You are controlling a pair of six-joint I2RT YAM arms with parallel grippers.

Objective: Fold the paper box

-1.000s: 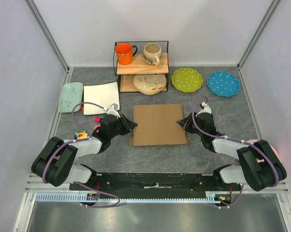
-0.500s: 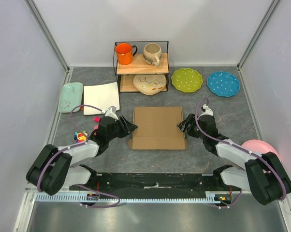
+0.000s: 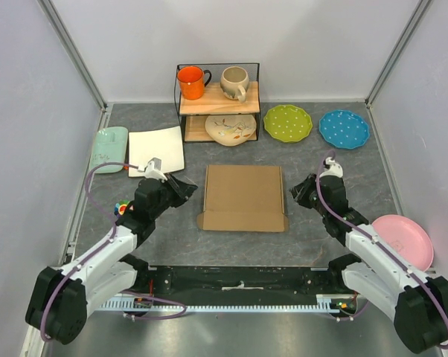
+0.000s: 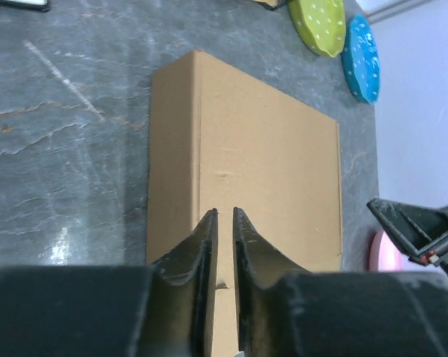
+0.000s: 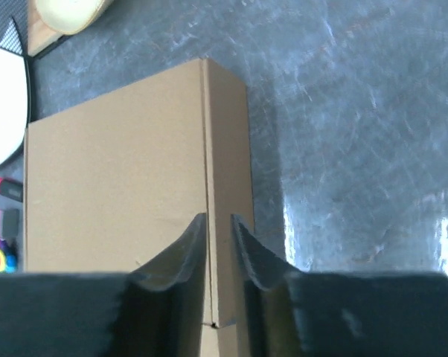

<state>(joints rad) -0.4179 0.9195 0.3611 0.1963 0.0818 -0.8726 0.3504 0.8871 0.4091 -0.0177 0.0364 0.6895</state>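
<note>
The paper box is a flat brown cardboard mailer lying shut on the grey table, with small tabs sticking out at its near corners. My left gripper hovers just off its left side and touches nothing. In the left wrist view the box lies beyond the left gripper, whose jaws stand a narrow gap apart with nothing between them. My right gripper sits off the box's right side. In the right wrist view the right gripper points along the box's side seam, its jaws narrowly apart and empty.
A white square plate and a mint dish lie at the back left. A wire shelf holds an orange mug, a beige mug and a bowl. Green, blue and pink plates lie on the right. A small toy is near the left arm.
Both grippers have drawn outward, away from the box's left and right edges. The box now lies a little nearer than a second ago.
</note>
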